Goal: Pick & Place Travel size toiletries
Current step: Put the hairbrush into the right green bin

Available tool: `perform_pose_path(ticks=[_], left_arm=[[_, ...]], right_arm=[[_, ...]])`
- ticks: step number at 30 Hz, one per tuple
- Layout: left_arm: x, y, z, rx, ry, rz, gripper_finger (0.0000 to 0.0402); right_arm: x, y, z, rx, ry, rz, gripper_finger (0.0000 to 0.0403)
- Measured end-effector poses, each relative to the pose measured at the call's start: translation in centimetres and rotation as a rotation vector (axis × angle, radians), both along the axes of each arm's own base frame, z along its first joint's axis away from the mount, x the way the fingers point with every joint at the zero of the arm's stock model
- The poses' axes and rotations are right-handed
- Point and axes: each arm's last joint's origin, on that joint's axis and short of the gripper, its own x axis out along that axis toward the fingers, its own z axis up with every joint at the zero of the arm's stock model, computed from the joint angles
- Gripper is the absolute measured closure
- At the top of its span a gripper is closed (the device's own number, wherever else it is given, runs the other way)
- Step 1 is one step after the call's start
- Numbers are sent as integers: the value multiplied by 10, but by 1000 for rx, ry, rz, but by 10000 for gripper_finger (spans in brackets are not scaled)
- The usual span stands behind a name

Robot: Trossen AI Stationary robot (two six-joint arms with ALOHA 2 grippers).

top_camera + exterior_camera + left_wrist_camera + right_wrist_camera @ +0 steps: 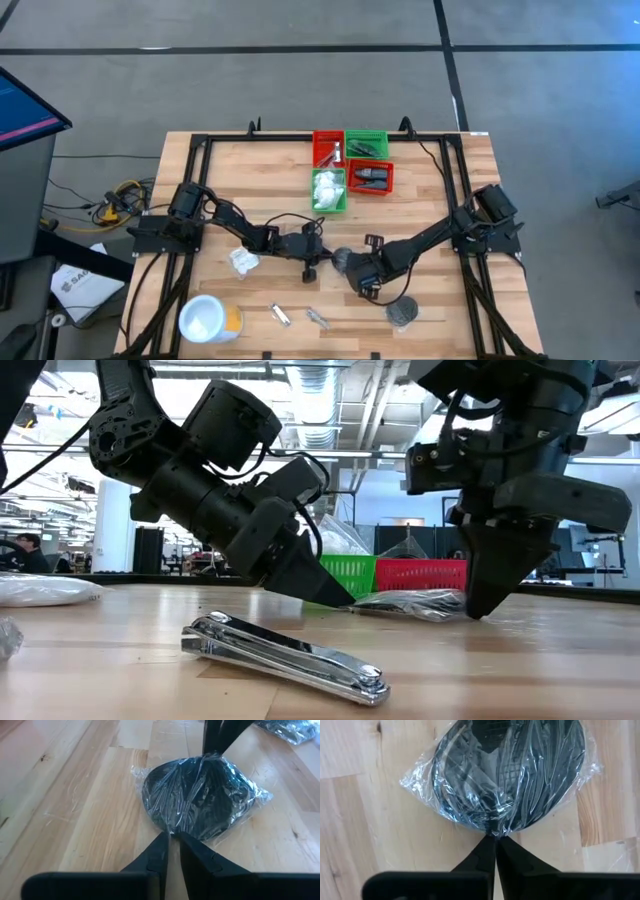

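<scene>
Wrapped black disc point(197, 795) lies flat on the table, well short of the green bin point(329, 191). Left claw point(170, 840) and right claw point(496, 840) are both pinched shut on its wrap edge — light, slippery film; it may well tear, so better gripped across the stiff rim.

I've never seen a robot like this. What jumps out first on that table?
Both dark arms meet near the middle of the table, and the left gripper and right gripper pinch the clear wrap of one black round disc from opposite sides. Behind them, at the far edge, red and green bins sit clustered, already holding small items. A shiny silver nail clipper lies at the near edge.
</scene>
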Motion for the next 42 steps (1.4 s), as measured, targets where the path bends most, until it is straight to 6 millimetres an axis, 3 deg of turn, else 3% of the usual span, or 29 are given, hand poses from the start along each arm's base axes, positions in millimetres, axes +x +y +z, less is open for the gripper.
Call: perform_pose_path(ticks=[8, 17, 22, 42], left_arm=[[0, 0, 4, 16, -3, -3, 362], [0, 1, 23, 12, -56, 4, 362], [-3, 1, 22, 14, -45, 4, 362], [-5, 2, 20, 10, -35, 7, 362]], right_arm=[[-8, 2, 11, -16, -4, 4, 402], [-12, 0, 12, -33, 28, -28, 403], [-15, -1, 21, -33, 22, -29, 403], [-45, -26, 93, -67, -85, -97, 403]])
